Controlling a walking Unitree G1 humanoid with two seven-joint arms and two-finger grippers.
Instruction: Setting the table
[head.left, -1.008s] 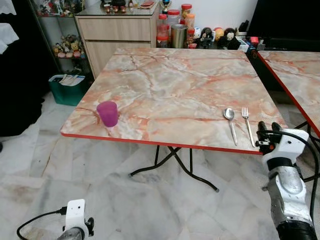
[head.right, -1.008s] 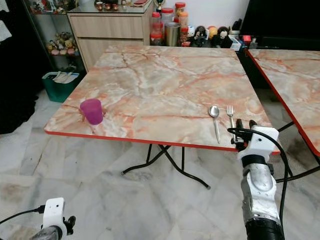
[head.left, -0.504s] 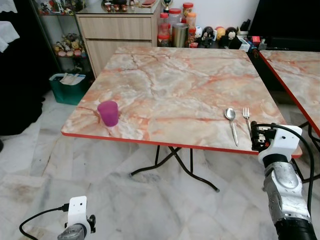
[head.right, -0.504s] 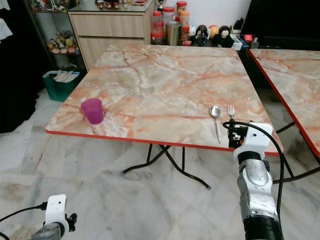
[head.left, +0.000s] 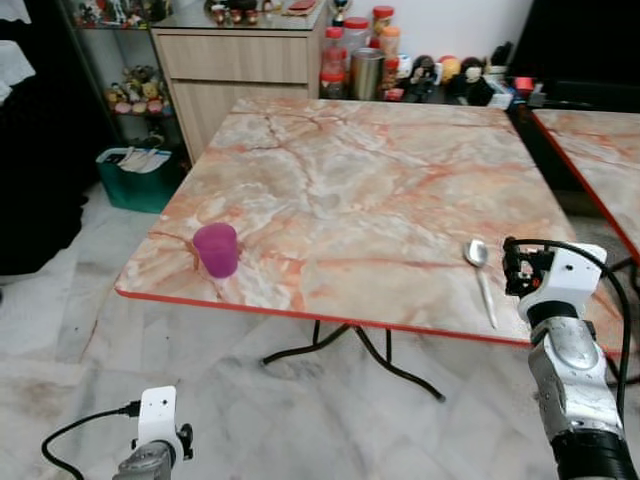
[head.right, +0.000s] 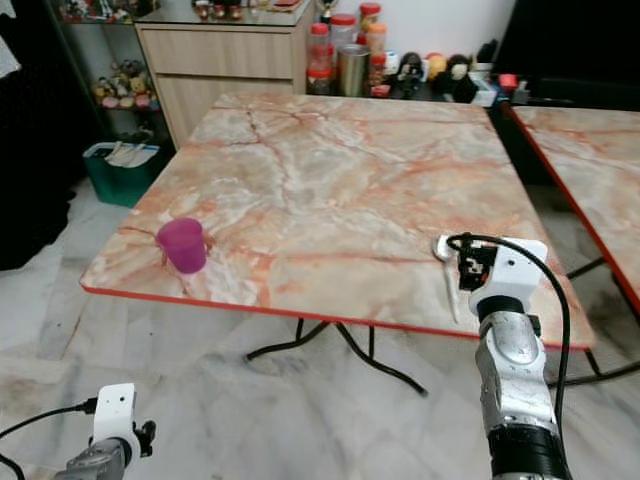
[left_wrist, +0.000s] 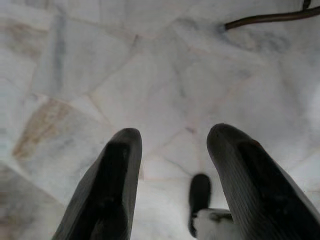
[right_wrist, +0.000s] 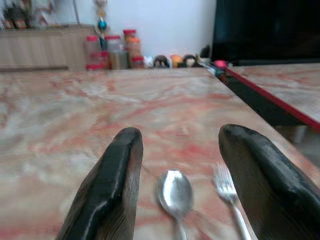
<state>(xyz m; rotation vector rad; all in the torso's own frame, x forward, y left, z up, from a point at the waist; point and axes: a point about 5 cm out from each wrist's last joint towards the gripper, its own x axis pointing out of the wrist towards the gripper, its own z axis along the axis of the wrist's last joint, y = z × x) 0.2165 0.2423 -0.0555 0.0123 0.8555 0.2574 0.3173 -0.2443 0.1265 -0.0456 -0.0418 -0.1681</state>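
A purple cup (head.left: 217, 249) stands upright near the front left edge of the marble table (head.left: 350, 180). A spoon (head.left: 481, 268) lies near the front right edge, with a fork (right_wrist: 227, 192) just to its right. My right gripper (right_wrist: 181, 132) is open and hovers low over the table's front right edge. In the right wrist view the spoon (right_wrist: 175, 195) and the fork lie between and just ahead of its fingers (right_wrist: 112, 190). In the eye views the right wrist (head.left: 548, 282) hides the fork. My left gripper (left_wrist: 175, 131) hangs open, high above the floor.
A second marble table (head.left: 600, 160) stands close on the right. Behind are a wooden cabinet (head.left: 240, 70), jars and figurines (head.left: 365, 65), and a green bin (head.left: 135, 178) at the left. Black folding legs (head.left: 350, 352) cross under the table on the marble floor (head.left: 250, 420).
My right gripper has moved from the table's front edge to over the tabletop at the fork, which it now covers in the eye views. The camera has shifted slightly.
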